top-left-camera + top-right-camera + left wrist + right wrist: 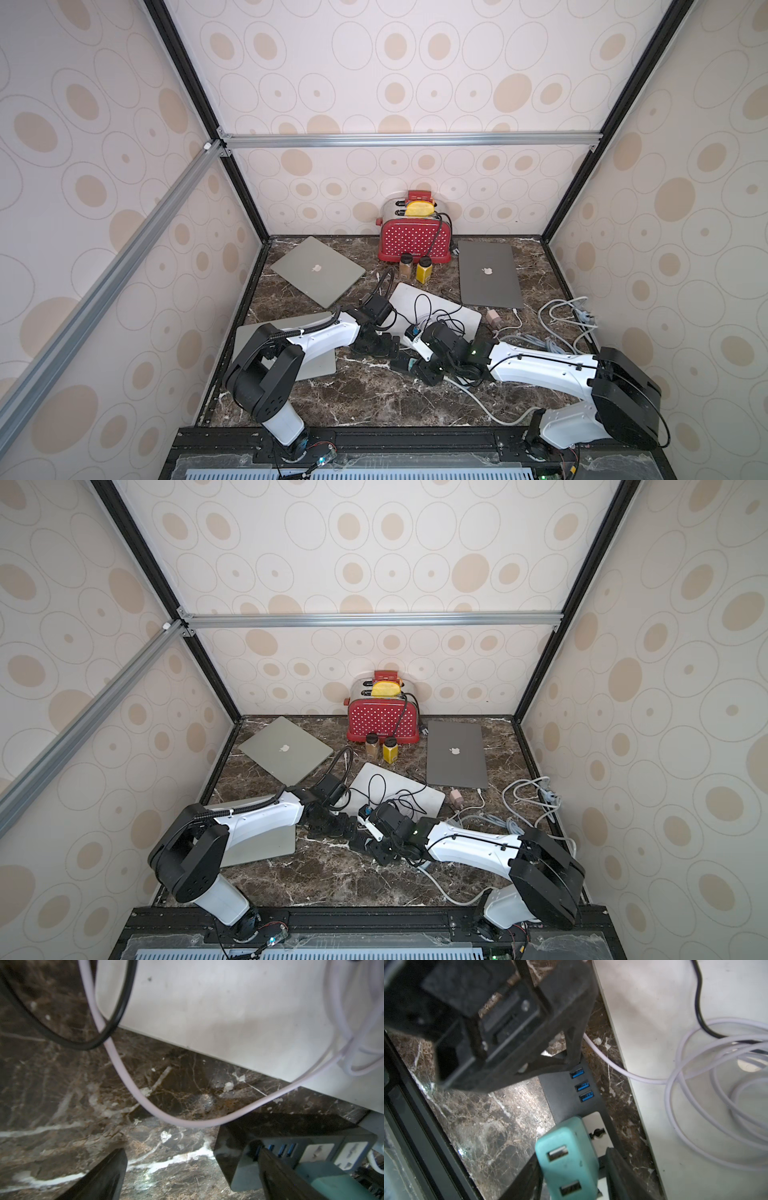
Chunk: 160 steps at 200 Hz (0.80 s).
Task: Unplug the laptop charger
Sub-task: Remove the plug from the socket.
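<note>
Both top views show the two arms meeting low over the marble table (353, 395). The right wrist view shows the teal charger (566, 1157), plugged into the black power strip (564, 1093) with the right gripper (572, 1155) fingers close on either side of it, contact indiscernible. The left wrist view shows the left gripper (191, 1149) spread wide, one finger at the strip's USB end. At the back wall a red toaster (415, 243) holds a yellow slice (419, 208) in its slot, two jars (424, 270) before it. A closed silver laptop (654, 1022), draped with coiled white cable (695, 1105) and a black cable (699, 1001), lies just beside the strip.
</note>
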Motion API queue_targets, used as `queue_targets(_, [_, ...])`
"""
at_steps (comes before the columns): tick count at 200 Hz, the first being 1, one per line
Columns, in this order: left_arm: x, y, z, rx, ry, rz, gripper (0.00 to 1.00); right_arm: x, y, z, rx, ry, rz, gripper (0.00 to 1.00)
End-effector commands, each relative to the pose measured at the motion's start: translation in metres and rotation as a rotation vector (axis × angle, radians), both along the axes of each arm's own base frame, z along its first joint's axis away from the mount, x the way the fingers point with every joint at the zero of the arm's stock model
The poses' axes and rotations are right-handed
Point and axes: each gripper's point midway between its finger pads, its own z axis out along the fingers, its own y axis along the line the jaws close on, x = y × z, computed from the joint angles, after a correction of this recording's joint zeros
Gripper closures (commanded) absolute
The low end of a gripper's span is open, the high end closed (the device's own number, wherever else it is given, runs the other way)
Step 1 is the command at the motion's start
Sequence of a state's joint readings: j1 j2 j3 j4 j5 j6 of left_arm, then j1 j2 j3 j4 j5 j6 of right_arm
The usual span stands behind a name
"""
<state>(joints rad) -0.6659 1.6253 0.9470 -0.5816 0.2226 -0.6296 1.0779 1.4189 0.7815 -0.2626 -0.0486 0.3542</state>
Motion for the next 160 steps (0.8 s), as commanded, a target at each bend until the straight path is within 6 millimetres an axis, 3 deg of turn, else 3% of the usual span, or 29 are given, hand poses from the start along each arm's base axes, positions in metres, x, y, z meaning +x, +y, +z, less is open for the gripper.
queue_targets(1, [-0.030, 0.024, -0.021, 0.133, 0.121, -0.008, 0.01, -0.005, -0.005, 0.004, -0.015, -0.021, 0.027, 0.56])
queue_targets(22, [-0.032, 0.026, -0.024, 0.146, 0.134, -0.003, 0.01, -0.004, -0.005, 0.007, -0.003, -0.043, 0.037, 0.65])
queue_targets(94, [-0.035, 0.028, -0.025, 0.179, 0.177, 0.004, 0.01, -0.004, -0.007, -0.003, 0.025, -0.120, 0.048, 0.80])
queue_targets(160, [-0.037, 0.028, -0.027, 0.209, 0.224, 0.007, 0.01, 0.002, -0.008, 0.019, 0.070, -0.280, 0.054, 0.93])
